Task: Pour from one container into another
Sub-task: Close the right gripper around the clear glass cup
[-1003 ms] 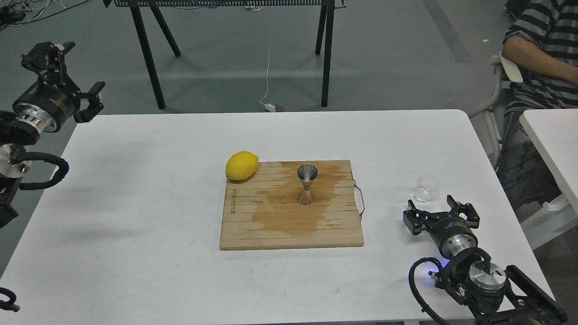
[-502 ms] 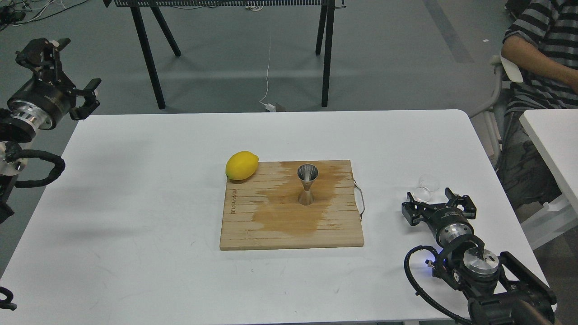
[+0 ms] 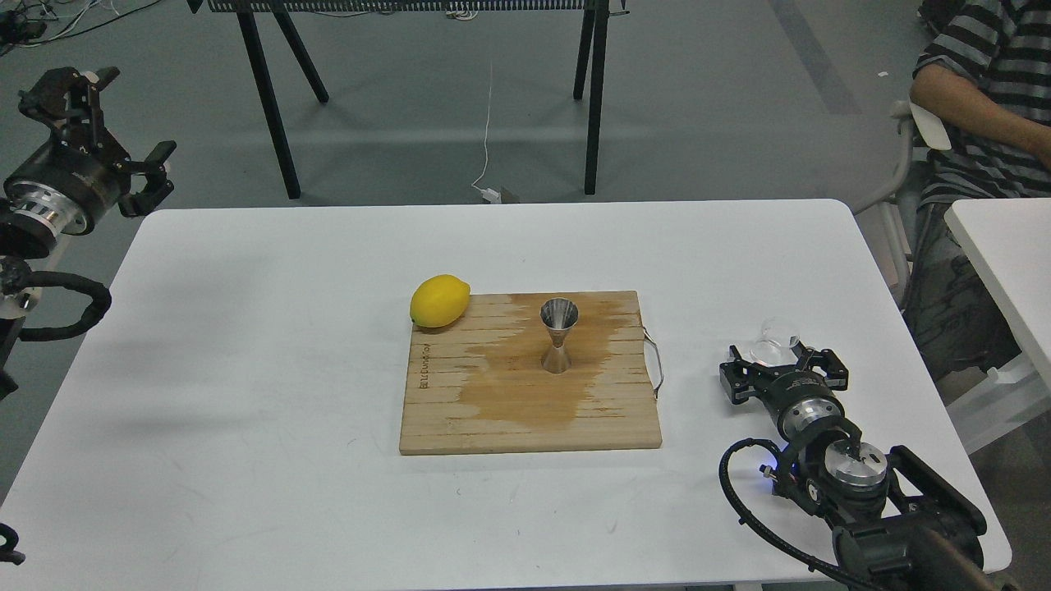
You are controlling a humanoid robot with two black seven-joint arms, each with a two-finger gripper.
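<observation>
The small clear glass cup (image 3: 777, 336) stands on the white table at the right. My right gripper (image 3: 780, 365) is open just in front of it, its two fingers reaching to either side of the cup's lower part and hiding some of it. The steel jigger (image 3: 558, 335) stands upright in the middle of the wooden cutting board (image 3: 525, 410). My left gripper (image 3: 94, 123) is open, raised beyond the table's far left corner, with nothing in it.
A yellow lemon (image 3: 439, 300) rests at the board's far left corner. The board has a dark wet patch and a metal handle (image 3: 654, 363) on its right. A seated person (image 3: 977, 107) and another white table (image 3: 1006, 246) are at the right.
My right gripper has moved forward and a little left, up to the glass cup. My left gripper has drifted left and slightly up, away from the table.
</observation>
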